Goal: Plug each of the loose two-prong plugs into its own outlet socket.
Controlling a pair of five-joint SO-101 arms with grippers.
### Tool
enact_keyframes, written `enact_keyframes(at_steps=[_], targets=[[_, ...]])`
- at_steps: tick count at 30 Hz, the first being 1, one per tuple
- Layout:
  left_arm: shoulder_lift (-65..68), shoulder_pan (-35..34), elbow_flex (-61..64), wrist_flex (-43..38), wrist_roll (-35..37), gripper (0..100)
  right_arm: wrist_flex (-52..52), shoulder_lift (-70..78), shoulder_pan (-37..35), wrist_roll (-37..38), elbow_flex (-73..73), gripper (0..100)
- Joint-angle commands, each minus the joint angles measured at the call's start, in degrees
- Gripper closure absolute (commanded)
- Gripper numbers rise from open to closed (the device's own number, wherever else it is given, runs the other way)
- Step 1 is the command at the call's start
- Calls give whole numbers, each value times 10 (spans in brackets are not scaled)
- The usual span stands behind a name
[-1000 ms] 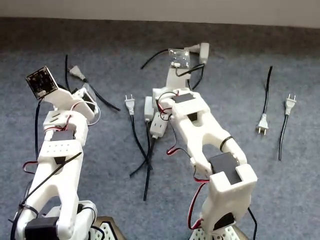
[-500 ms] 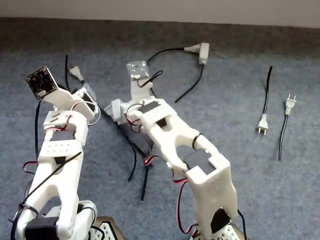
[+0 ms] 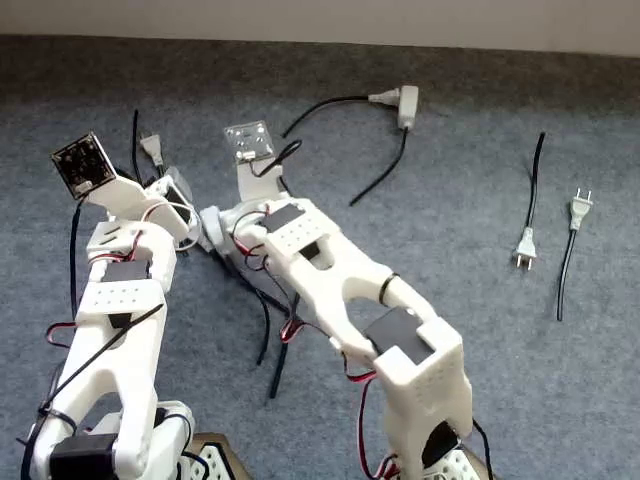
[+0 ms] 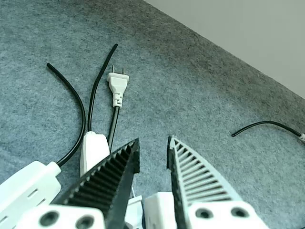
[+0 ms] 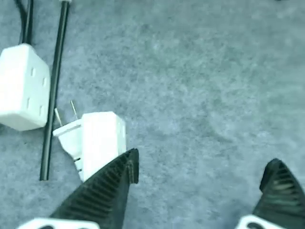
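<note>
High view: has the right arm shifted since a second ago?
Yes. The right arm has swung left, away from the two-prong plug lying still at the right, toward the left arm.

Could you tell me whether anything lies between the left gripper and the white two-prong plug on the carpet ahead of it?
Nothing visible blocks it. Between the left gripper and the plug lie only bare carpet and the plug's own black cord; a white socket sits just beside that line.

One loose plug (image 3: 524,247) is lying just left of another plug (image 3: 579,207) at the worktop's (image 3: 470,170) right; an outlet socket (image 3: 407,104) is sitting farther back, near the middle.
</note>
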Motion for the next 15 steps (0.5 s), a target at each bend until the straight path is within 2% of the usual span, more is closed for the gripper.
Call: enact_keyframes(at_steps=[1, 5, 9, 15], targets=[[-13, 9, -14, -11, 2, 880, 78, -112, 73, 5, -28, 613], [-13, 9, -14, -11, 2, 880, 159, -223, 171, 6, -28, 613], [-13, 10, -14, -11, 2, 880, 191, -303, 266, 6, -26, 613], [-13, 15, -18, -11, -4, 877, 227, -336, 324, 5, 36, 613]])
